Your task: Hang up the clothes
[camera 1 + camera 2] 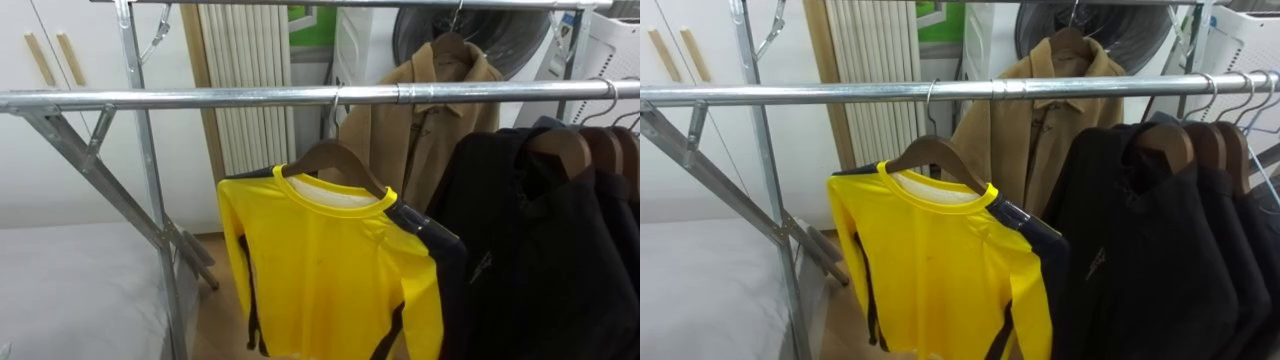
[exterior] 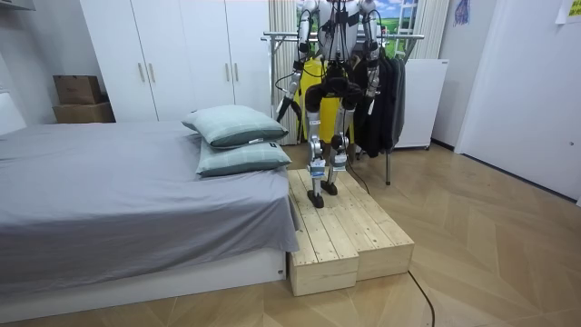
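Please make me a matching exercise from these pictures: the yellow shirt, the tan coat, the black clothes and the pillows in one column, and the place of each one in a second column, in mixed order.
Things:
1. yellow shirt
2. tan coat
3. black clothes
4. pillows

Places:
A. on the grey bed
B. on the far rail, behind the other clothes
C. on the right part of the near rail
D. on the near rail, to the left of the other clothes

Pairs: 1-D, 2-B, 3-C, 4-A.
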### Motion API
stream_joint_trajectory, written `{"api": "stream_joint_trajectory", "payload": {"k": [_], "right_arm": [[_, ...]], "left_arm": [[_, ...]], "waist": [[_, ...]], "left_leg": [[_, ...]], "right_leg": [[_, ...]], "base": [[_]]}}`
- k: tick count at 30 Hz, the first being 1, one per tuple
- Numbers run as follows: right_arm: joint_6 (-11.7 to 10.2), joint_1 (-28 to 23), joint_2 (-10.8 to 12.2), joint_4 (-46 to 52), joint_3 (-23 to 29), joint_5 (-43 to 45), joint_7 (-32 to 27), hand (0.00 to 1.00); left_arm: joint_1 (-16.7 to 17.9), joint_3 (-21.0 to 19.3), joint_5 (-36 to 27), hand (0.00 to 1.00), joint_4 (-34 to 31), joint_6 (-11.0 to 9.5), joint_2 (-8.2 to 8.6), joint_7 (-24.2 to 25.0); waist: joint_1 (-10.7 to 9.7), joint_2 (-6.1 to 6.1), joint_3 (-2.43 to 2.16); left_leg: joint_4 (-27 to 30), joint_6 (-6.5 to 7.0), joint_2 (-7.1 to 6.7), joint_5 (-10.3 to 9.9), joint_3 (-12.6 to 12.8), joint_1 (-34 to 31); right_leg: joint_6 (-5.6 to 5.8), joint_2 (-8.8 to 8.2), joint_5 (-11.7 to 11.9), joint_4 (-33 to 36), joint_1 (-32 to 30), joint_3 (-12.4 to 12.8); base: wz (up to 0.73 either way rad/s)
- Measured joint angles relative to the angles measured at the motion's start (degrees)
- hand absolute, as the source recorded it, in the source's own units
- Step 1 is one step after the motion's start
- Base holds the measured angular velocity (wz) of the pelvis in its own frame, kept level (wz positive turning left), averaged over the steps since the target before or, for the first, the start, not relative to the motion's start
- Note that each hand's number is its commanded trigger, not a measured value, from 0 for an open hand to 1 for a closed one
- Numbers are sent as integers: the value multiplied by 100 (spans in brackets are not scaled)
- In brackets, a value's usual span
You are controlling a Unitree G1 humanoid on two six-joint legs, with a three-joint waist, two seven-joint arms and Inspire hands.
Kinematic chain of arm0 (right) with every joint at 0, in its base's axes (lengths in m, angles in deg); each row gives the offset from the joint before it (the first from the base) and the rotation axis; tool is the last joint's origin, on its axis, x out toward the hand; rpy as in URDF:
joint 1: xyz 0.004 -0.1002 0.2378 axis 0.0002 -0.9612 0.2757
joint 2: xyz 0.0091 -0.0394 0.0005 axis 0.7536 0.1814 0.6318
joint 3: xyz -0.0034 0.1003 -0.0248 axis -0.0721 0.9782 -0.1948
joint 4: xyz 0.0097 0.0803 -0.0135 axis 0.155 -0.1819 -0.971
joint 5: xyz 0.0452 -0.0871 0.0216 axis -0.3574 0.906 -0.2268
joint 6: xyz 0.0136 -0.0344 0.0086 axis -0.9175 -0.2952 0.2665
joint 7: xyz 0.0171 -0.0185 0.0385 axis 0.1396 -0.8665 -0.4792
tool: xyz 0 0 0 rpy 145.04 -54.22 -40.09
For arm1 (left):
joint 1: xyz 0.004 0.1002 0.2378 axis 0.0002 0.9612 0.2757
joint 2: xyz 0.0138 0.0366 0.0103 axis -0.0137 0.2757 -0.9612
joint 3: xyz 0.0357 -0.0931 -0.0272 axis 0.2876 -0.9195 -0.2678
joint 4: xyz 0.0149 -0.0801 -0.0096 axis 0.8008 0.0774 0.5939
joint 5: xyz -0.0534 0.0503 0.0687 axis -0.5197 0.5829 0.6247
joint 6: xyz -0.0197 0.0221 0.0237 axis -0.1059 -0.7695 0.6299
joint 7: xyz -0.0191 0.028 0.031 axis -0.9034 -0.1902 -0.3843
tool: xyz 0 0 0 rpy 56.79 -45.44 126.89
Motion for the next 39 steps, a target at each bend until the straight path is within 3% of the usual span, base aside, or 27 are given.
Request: {"api": "stream_joint_trajectory", "payload": {"k": [6, 11, 15, 19, 39], "right_arm": [[10, 30, 5, -21, -88, -13, -52, 0], [13, 44, 6, -43, -87, -53, -50, 0], [15, 97, 5, -142, -115, -51, -55, 0], [5, 100, 4, -149, -199, -51, -120, 0], [9, 162, 9, -180, -281, -65, -160, 0]], "left_arm": [[4, 27, -9, 0, 5, 176, -1, 115], [22, 71, 7, 0, 5, 257, 0, 188], [24, 70, 8, 0, 1, 258, 8, 198], [21, 66, 1, 0, 3, 258, 7, 204], [4, 55, -15, 0, 4, 256, 6, 200]], "waist": [[-3, -65, 37], [2, -47, 26], [7, -39, -2], [-1, -27, 4], [-3, -30, 9]], "left_leg": [[-1, 6, -21, 1, -67, 0], [-68, 22, 88, -14, -38, 89], [-6, 3, 26, -4, -77, 109], [0, 5, 12, -5, -70, 180], [-11, 4, 18, -6, -72, 184]], "right_leg": [[42, 1, 2, -10, -1, 19], [230, -65, -102, 0, -4, -370], [160, -51, -153, 2, 12, -298], [-29, -43, -163, 3, 94, -255], [-26, -14, -116, 5, 149, -174]], "base": [[0], [8], [2], [-2], [-1]]}}
